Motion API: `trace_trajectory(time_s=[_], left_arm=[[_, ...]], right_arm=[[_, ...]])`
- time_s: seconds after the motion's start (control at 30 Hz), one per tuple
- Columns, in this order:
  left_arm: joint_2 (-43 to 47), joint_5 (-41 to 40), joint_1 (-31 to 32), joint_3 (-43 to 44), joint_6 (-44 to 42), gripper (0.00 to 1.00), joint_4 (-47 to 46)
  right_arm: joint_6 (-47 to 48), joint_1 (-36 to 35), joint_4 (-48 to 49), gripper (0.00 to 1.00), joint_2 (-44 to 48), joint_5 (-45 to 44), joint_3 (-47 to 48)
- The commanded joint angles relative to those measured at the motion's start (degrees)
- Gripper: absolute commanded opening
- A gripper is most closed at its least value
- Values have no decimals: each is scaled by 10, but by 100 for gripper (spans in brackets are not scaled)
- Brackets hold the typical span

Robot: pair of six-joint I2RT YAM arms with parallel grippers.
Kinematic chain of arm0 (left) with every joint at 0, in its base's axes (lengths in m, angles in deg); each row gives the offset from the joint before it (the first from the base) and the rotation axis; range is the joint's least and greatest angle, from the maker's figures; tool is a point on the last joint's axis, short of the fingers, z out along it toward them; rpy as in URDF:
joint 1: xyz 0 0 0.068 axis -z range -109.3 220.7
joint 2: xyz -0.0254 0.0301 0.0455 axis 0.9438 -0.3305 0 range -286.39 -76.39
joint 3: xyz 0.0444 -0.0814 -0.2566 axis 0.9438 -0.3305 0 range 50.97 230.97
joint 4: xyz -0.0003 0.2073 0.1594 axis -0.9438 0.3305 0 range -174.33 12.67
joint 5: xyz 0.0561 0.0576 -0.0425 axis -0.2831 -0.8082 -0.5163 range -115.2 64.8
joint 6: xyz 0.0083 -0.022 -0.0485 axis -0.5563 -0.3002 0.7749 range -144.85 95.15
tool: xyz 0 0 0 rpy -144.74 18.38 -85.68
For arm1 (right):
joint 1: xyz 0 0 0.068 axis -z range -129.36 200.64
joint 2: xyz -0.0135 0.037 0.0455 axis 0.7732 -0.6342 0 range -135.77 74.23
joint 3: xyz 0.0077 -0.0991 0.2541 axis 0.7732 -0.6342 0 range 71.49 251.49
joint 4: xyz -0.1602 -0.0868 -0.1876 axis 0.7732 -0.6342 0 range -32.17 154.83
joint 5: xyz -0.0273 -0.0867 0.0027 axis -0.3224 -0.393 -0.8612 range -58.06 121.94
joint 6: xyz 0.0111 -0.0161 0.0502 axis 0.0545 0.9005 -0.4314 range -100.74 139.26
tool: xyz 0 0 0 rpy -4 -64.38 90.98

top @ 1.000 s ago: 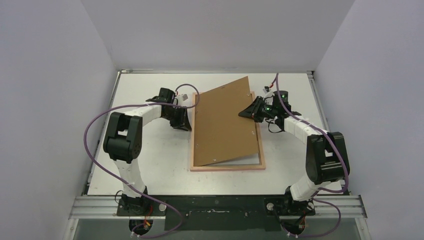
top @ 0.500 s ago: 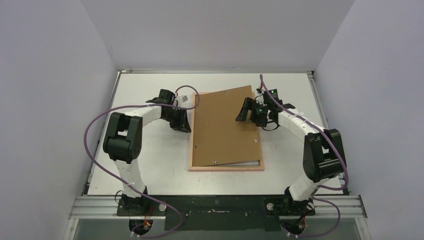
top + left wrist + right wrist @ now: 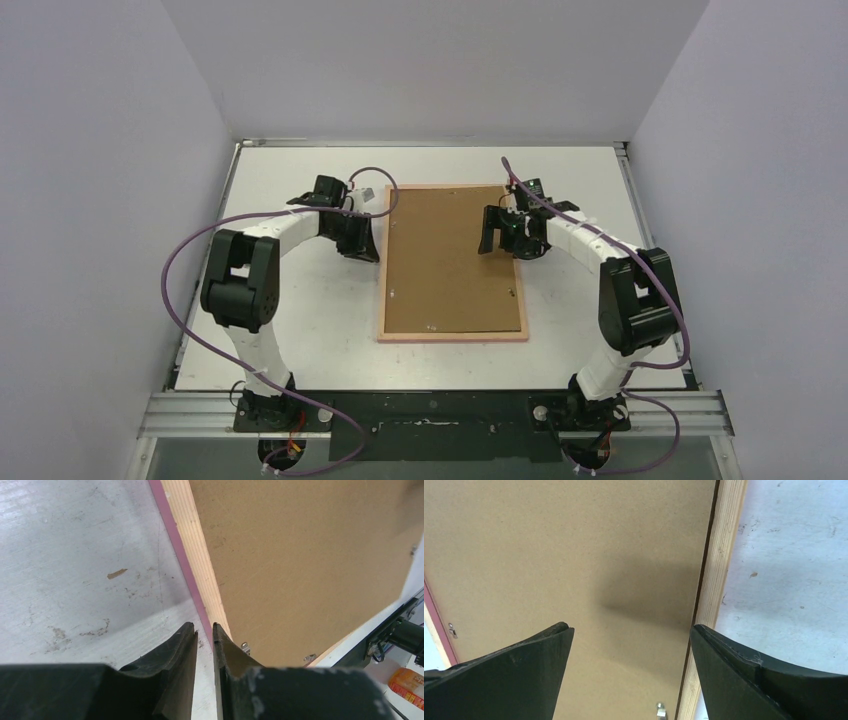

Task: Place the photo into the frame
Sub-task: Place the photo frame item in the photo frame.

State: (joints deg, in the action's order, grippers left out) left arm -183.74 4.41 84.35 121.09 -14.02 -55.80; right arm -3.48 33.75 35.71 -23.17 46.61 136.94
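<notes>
- At the middle of the table (image 3: 300, 320), the frame (image 3: 452, 337) is seen lying face down with its pale wooden back upward. The brown backing board (image 3: 450, 265) is now seated flat within its rails. A second ago the board was propped at a slant, its far corner lifted and skewed past the frame toward the table's far edge.
- The board has been let go by the right end effector (image 3: 498, 243). Its jaws were clamped on the board's right edge a second ago. They are now spread wide above the board, just inside the frame's right rail, with nothing between them.
- The left end effector (image 3: 362, 245) is kept beside the frame's left rail, about midway along it. Its jaws are drawn almost together, and the pink outer edge of the rail runs up to the slit between them. Whether the rail is pinched or merely flanked cannot be told.
- The photo is not shown in any view. It is judged to lie under the board, inside the frame, though this cannot be confirmed.
- Small metal tabs (image 3: 660, 709) are seen along the rail. Whether they are turned over the board cannot be made out, so securing the back is judged to be what remains.
</notes>
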Motion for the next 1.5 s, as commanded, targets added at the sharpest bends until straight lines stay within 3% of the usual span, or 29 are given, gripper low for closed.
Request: trace_trajectory(time_s=[0.0,0.33,0.43,0.53,0.63,0.7,0.83,0.93,1.03,1.13,1.2,1.33,1.47], left_arm=[[40,0,-10,28,-20,17,14],[58,8,-29,43,-30,20,38],[68,15,-35,40,-30,26,45],[81,7,-44,51,-41,49,75],[104,-16,-56,64,-68,85,108],[121,-33,-64,80,-94,99,140],[143,-99,-77,139,-161,96,232],[175,-193,-97,170,-183,96,257],[204,-302,-110,180,-204,96,258],[247,-235,-181,153,-219,96,229],[261,-215,-209,150,-220,96,228],[258,-205,-210,156,-252,96,254],[252,-183,-210,161,-294,96,288]], right_arm=[[20,-3,-6,90,15,-22,35],[23,5,-18,90,44,-45,53],[10,-5,-2,91,55,-44,48],[-2,-21,3,92,65,-60,52],[-14,-37,11,91,80,-77,56],[-21,-51,12,90,90,-98,62],[-39,-73,12,90,107,-143,75],[-82,-78,70,90,140,-179,52],[-114,-43,127,90,163,-98,28],[-135,-12,186,90,164,2,-12],[-143,-10,196,90,164,8,-22],[-97,-83,50,90,117,-165,58],[-100,-131,27,90,138,-240,51]])
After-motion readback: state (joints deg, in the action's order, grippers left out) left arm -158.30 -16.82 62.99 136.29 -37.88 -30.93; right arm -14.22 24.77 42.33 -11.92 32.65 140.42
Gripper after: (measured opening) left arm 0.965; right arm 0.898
